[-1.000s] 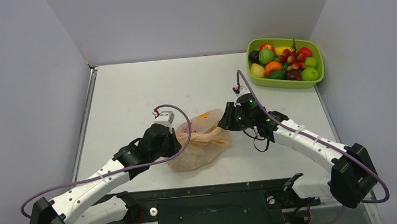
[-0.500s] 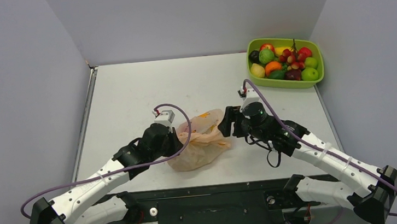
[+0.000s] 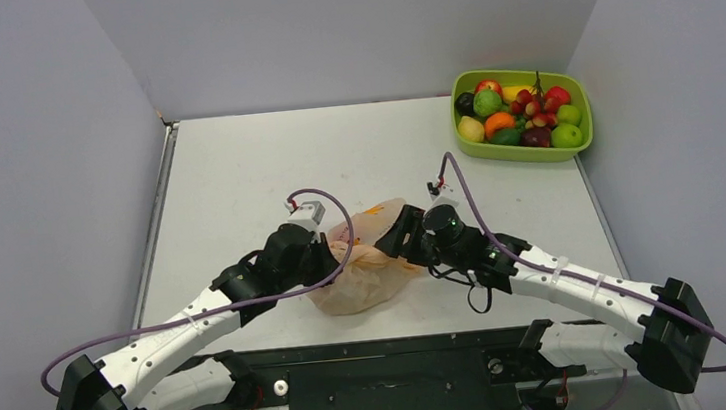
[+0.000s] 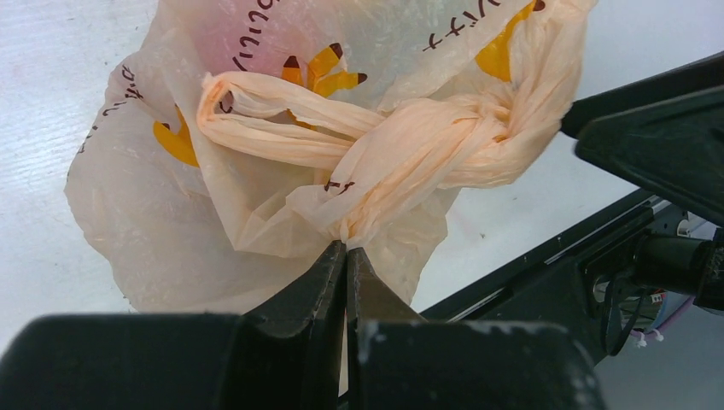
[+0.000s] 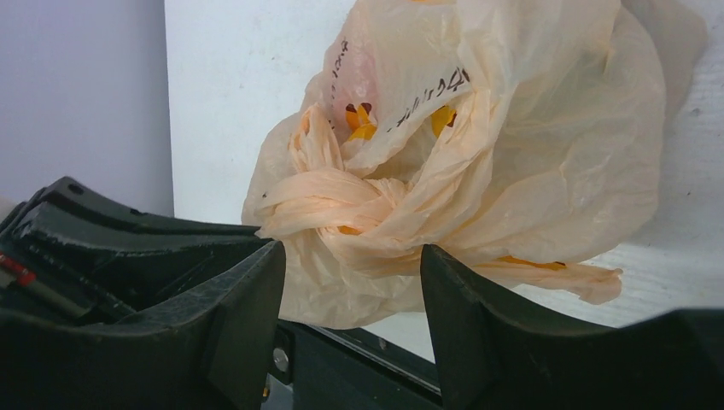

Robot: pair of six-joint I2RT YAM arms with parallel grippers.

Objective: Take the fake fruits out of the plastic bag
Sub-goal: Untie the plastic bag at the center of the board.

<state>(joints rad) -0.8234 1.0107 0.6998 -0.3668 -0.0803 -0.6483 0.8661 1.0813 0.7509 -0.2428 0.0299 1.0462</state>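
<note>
So the plastic bag is a thin, crinkly, peach-orange one with yellow-orange prints and some dark lettering. It's slumped in a soft lump near the front middle of the table. Its handles are twisted into a tight knot, so it's closed up. Something pinkish shows faintly through the film, can't tell what. The fake fruits I can see are piled in the green tray at the far right corner. They're glossy red, green, yellow, orange and dark purple, with a grape bunch on top.
</note>
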